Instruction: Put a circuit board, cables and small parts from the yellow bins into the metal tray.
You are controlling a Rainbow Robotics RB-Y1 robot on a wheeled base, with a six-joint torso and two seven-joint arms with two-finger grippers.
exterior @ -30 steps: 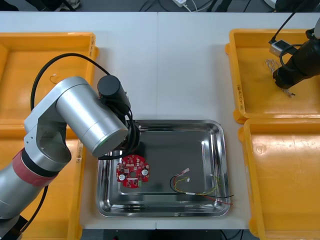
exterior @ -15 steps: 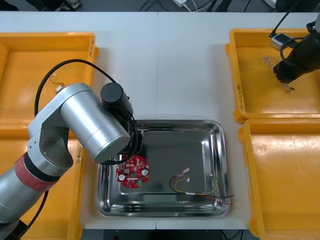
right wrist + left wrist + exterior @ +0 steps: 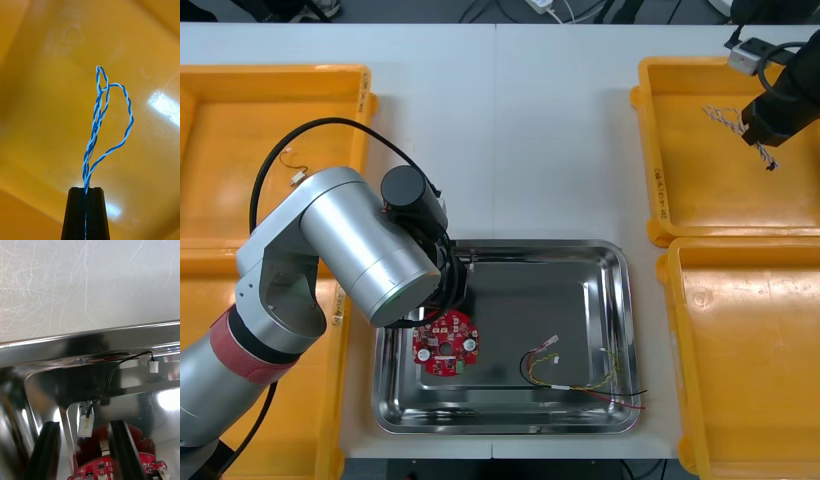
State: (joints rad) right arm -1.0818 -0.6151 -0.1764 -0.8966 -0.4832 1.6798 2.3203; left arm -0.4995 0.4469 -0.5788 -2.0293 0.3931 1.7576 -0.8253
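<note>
A round red circuit board [image 3: 445,342] lies at the left of the metal tray [image 3: 623,300], and red and yellow cables [image 3: 580,377] lie at its right. My left arm [image 3: 365,250] reaches over the tray's left end. In the left wrist view my left gripper [image 3: 81,425] is open, its fingers [image 3: 47,450] standing either side of a black cable [image 3: 108,378] with white plugs, just above the circuit board [image 3: 112,463]. My right gripper [image 3: 86,190] is shut on a twisted blue and white cable [image 3: 98,123], held over the far right yellow bin [image 3: 700,190], where the cable [image 3: 728,117] dangles.
Two yellow bins [image 3: 270,140] stand at the left, partly under my left arm. The near right bin [image 3: 750,350] sits beside the tray. A short thin cable with a white plug lies in the far left bin. Bare table [image 3: 510,130] stretches beyond the tray.
My left gripper has opened and let go of the black cable over the tray. My right gripper has lifted the blue and white cable off the bin floor and moved toward the far edge.
</note>
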